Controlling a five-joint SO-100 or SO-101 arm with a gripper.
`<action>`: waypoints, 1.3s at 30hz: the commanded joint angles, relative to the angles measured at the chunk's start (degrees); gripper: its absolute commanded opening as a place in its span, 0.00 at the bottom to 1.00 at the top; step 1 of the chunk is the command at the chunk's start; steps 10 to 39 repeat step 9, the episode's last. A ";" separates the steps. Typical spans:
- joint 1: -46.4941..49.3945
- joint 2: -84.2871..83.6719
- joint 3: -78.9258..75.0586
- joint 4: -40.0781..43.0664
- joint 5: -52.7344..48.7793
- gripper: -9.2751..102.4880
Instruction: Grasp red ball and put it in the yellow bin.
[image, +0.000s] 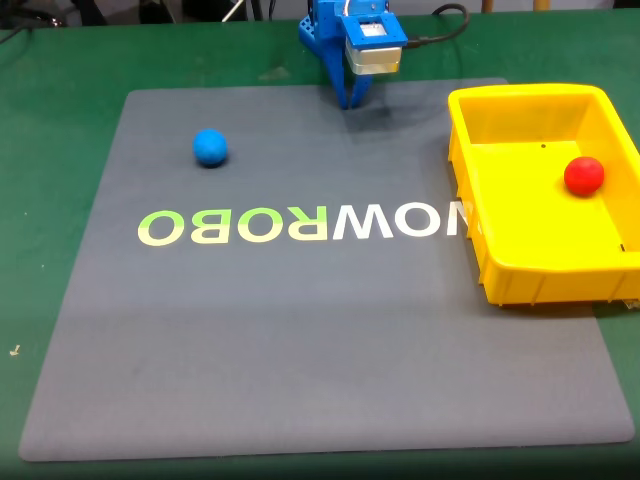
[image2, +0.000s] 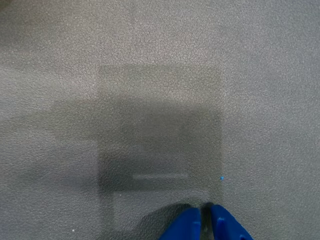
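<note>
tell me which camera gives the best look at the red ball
The fixed view: the red ball sits in plain sight inside the yellow bin, near its right wall. The wrist view looks down at grey mat and the closed pincer tips instead.

A green table (image: 60, 120) carries a grey mat (image: 300, 350) printed with "NOWROBO". On the mat lie a blue ball (image: 210, 147) and the yellow bin (image: 480, 230).

On my fixed view, the red ball (image: 584, 175) shows bright red against the plain yellow bin (image: 520, 270); a blue ball (image: 210, 147) lies on the grey mat (image: 300, 340), lettered in white and pale green. The table (image: 50, 130) is dark green. My wrist view shows the gripper (image2: 206, 220) blue over pebbled grey.
</note>
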 joint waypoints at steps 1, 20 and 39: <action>0.97 0.53 1.76 0.88 0.79 0.08; 1.05 0.53 1.76 0.88 0.88 0.08; 1.05 0.53 1.76 0.88 0.88 0.08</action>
